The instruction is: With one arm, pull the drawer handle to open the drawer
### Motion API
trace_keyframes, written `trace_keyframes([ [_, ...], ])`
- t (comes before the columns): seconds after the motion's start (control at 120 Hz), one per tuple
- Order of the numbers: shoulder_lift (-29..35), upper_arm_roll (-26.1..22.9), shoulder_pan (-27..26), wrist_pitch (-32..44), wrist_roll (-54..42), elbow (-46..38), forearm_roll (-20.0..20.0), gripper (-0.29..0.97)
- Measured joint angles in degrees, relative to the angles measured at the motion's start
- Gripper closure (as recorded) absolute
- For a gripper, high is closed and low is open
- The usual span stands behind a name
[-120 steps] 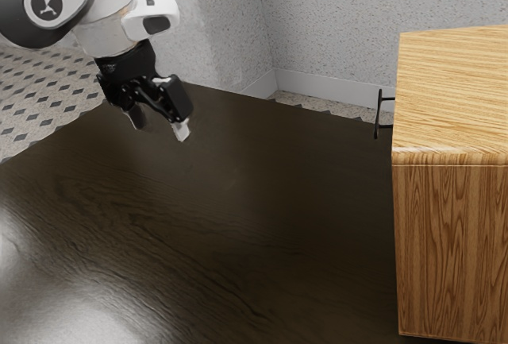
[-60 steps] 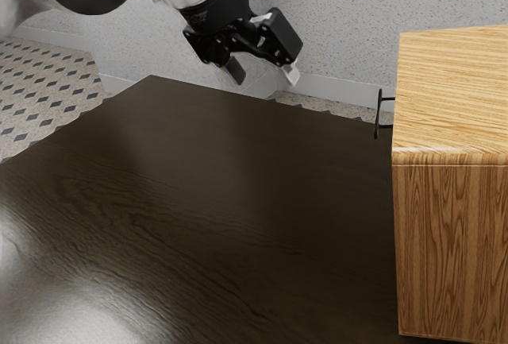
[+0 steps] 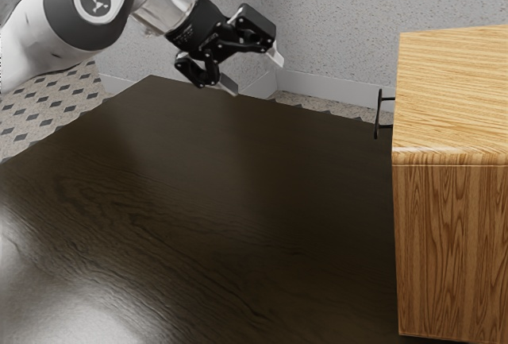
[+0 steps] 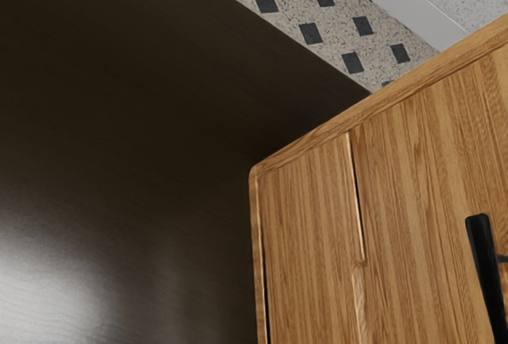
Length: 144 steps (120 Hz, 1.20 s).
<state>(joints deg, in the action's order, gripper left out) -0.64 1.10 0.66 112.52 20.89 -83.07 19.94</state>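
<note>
The claw (image 3: 252, 70) is held spread, with nothing between its two fingers, and it hangs in the air above the far edge of the dark table (image 3: 198, 217), near the wall. The drawer handle (image 3: 383, 114) is found well apart from it, toward the exterior view's right: a thin black bar standing out from the face of the wooden cabinet (image 3: 452, 161) that is turned to the arm. In the wrist view the bar is seen upright on the drawer front (image 4: 421, 201), which lies level with the panel beside it, so the drawer is judged to be shut.

Several things could go wrong. The bar is slim, so if the fingers are not turned across it, it may be missed or only pushed against. If the claw is brought in too deep, the fingertips may be knocked on the wood. If the pull is not made straight out from the front, the grip may be lost, or the cabinet may be dragged over the table.
</note>
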Motion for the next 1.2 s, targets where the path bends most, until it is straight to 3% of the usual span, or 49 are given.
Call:
trace_keyframes([
  [0.192, -0.7, -1.3, -1.1, 3.3, 1.8, -2.1, 0.5, 0.00],
  [0.508, -1.0, -1.1, -12.2, 6.0, 3.9, -3.8, 0.8, 0.00],
  [0.658, -1.0, -1.0, -15.0, 6.5, 4.5, -4.4, 0.8, 0.00],
  [1.1, -2.0, -1.2, -6.7, 7.7, 5.7, -4.2, 0.7, 0.00],
  [1.2, -3.8, -1.5, -6.9, 8.4, 5.9, -2.7, 0.6, 0.00],
])
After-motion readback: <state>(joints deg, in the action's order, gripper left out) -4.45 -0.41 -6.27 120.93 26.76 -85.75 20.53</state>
